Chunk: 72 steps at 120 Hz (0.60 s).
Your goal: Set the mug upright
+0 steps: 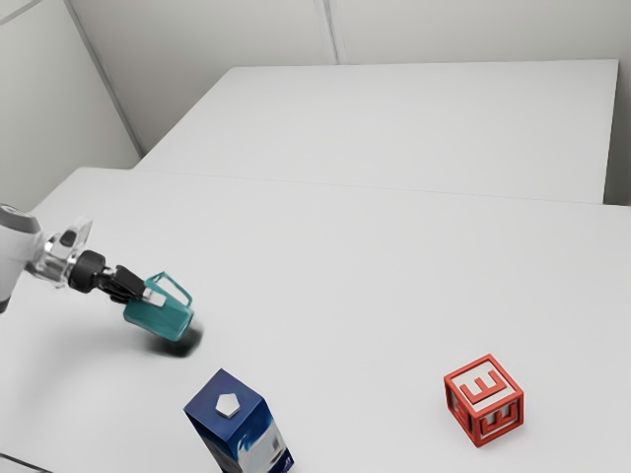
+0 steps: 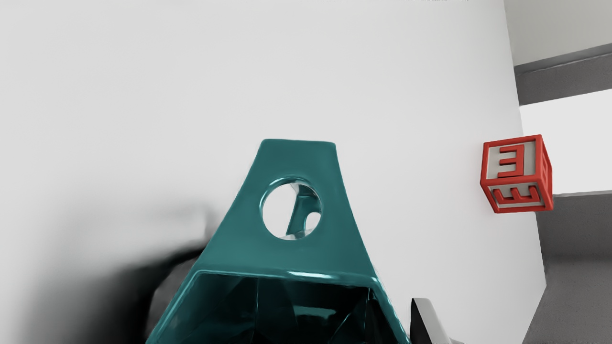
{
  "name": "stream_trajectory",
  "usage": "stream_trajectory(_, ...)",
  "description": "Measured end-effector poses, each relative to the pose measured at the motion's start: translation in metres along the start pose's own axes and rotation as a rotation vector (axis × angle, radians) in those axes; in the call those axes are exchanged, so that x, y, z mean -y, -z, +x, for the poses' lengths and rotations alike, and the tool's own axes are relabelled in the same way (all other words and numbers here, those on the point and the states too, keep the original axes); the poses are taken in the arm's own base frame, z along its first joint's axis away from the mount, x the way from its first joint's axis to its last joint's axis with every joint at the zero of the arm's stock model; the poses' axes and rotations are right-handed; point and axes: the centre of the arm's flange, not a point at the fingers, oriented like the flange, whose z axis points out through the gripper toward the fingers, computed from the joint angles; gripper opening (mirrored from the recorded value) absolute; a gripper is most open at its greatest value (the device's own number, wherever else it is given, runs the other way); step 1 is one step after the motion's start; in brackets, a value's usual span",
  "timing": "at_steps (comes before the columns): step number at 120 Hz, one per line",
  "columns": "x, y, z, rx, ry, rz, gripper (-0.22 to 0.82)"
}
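At the gripper (image 1: 150,295): tilted mug (image 1: 158,318)
Clamped between the fingers (image 2: 429,319), it is held mouth toward the gripper.

The letter "E" stands on the block's (image 1: 484,400) faces.

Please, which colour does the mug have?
The mug is teal, a dark blue-green. It shows best in the wrist view.
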Motion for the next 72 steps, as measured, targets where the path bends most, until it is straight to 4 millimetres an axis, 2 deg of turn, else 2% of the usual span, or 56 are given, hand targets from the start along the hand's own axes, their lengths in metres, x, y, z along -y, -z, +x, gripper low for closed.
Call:
stream_trajectory(24, -0.058, 0.003, 0.029, 0.029, -0.109, 0.051, -0.17)
stream_trajectory(43, -0.100, 0.007, 0.060, 0.105, -0.185, 0.140, -0.17)
stream_trajectory(62, -0.139, -0.003, 0.085, 0.221, -0.242, 0.254, -0.18)
stream_trajectory(72, -0.156, -0.016, 0.097, 0.286, -0.267, 0.316, -0.17)
